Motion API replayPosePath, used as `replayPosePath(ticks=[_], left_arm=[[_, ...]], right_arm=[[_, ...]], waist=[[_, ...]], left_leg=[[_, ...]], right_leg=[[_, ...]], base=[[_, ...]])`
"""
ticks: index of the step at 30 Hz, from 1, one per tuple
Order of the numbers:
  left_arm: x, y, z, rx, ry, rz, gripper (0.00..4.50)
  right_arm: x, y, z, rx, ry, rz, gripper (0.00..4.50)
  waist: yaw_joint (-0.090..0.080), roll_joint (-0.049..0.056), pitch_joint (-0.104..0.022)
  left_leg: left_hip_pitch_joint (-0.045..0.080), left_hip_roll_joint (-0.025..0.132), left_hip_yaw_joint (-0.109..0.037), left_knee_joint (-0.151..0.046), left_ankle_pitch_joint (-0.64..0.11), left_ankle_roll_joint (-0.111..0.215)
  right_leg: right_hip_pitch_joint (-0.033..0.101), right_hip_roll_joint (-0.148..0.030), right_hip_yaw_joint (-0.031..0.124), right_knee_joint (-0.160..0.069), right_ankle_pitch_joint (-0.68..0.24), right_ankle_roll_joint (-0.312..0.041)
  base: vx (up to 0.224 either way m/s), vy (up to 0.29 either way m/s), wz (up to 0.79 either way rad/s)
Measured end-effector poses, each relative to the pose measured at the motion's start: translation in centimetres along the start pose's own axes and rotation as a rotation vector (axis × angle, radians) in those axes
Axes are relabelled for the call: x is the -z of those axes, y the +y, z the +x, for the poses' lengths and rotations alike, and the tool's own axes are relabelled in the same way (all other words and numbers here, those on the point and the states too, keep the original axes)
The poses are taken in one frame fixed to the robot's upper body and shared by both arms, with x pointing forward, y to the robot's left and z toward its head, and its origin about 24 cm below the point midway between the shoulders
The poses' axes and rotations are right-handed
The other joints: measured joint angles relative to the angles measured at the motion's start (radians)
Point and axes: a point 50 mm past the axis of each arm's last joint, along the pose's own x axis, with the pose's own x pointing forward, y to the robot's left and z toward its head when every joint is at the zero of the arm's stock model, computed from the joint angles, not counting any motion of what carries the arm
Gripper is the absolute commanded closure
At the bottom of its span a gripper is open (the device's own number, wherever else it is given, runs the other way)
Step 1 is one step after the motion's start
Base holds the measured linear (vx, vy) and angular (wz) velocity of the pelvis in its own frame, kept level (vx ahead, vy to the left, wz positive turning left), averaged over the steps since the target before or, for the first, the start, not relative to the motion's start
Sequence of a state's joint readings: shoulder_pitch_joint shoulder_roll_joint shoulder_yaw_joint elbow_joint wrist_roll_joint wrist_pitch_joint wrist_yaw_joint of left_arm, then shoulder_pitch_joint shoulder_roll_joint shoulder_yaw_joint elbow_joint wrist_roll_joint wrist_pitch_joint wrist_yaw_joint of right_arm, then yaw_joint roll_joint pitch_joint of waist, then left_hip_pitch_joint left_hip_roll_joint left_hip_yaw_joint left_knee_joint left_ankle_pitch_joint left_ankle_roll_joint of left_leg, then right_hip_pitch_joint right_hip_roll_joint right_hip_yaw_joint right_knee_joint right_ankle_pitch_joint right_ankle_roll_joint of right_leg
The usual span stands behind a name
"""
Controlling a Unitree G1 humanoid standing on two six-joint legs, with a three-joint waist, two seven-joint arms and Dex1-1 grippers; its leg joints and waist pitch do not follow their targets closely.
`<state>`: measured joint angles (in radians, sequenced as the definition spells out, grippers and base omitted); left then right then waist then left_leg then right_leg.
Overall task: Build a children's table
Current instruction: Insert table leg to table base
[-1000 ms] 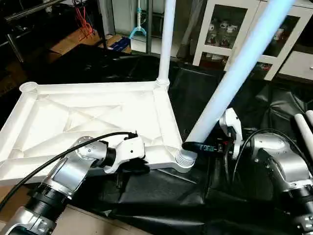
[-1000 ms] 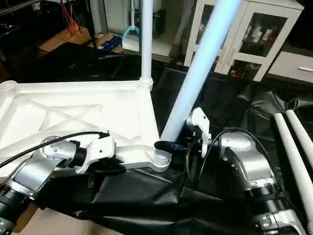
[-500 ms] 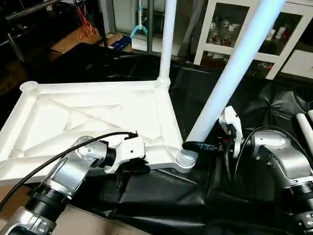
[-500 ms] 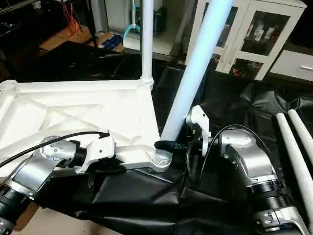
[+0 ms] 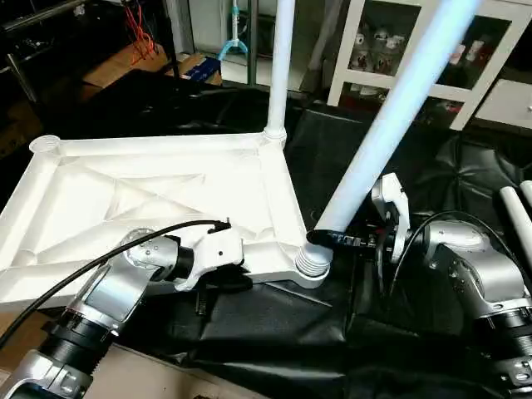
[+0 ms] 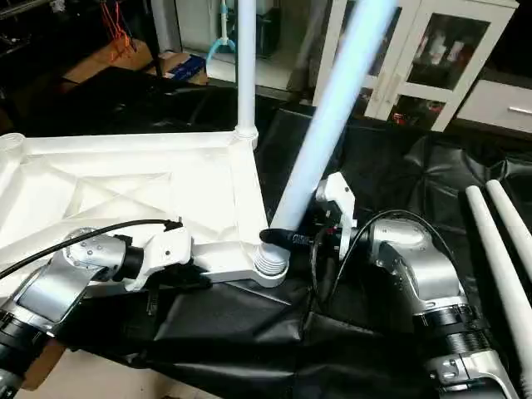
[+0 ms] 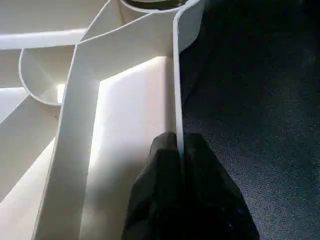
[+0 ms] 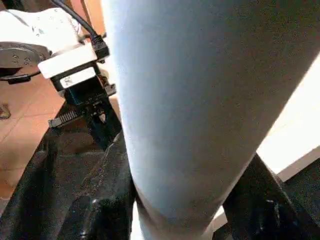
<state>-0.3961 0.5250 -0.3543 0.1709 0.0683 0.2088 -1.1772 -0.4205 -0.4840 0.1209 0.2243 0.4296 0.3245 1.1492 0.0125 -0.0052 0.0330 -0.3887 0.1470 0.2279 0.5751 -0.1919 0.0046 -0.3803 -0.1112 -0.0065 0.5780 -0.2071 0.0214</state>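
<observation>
The children's table top (image 5: pixel 150 191) lies upside down on a black sheet, ribs showing. One white leg (image 5: pixel 278 66) stands upright in the far right corner socket. A second leg (image 5: pixel 391 116) leans to the right, its threaded end in the near right socket (image 5: pixel 312 262). My right gripper (image 5: pixel 332 238) is shut around this leg just above the socket; in the right wrist view the leg (image 8: pixel 175 100) sits between the black fingers (image 8: pixel 95 200). My left gripper (image 5: pixel 226 281) is shut on the top's near rim, its fingertips (image 7: pixel 167 150) pinching the thin rim wall (image 7: pixel 176 90).
Two spare white legs (image 6: pixel 499 249) lie on the black sheet (image 5: pixel 274 324) at the right. A white glass-door cabinet (image 5: pixel 399 50) stands behind. The far left corner socket (image 5: pixel 46 145) is open. Tiled floor shows at the near left.
The tilted leg has swung a little more upright in my right gripper. The whole picture has shifted slightly. My left gripper keeps its hold on the rim.
</observation>
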Motion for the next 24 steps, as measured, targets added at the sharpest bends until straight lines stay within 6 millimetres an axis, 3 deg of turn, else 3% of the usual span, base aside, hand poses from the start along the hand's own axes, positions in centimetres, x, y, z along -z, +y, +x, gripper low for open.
replayPosePath(ticks=[11,16,24], left_arm=[[0.0,0.0,-0.1,0.003,-0.001,0.000,4.50],[0.0,0.0,0.0,0.004,-0.002,0.000,4.50],[0.0,0.0,-0.1,0.003,-0.001,0.000,4.50]], right_arm=[[-1.0,-0.1,-0.4,-0.001,0.009,0.001,2.65],[-2.8,0.1,-0.1,-0.016,-0.027,-0.047,2.65],[-2.1,0.4,0.4,-0.023,0.024,-0.077,2.66]], waist=[[0.000,0.000,0.000],[0.001,0.001,0.001],[0.001,0.001,0.001]], left_leg=[[0.000,0.000,0.000,0.001,0.000,0.000],[0.000,0.001,0.000,0.001,0.001,0.001],[0.000,0.001,0.000,0.002,0.001,0.001]], right_leg=[[0.000,0.000,0.000,0.000,0.000,0.000],[0.001,0.000,-0.001,0.001,0.000,0.000],[0.000,0.000,-0.002,0.001,0.000,0.000]], base=[[0.000,0.000,0.00],[0.000,0.000,0.00],[0.000,0.000,0.00]])
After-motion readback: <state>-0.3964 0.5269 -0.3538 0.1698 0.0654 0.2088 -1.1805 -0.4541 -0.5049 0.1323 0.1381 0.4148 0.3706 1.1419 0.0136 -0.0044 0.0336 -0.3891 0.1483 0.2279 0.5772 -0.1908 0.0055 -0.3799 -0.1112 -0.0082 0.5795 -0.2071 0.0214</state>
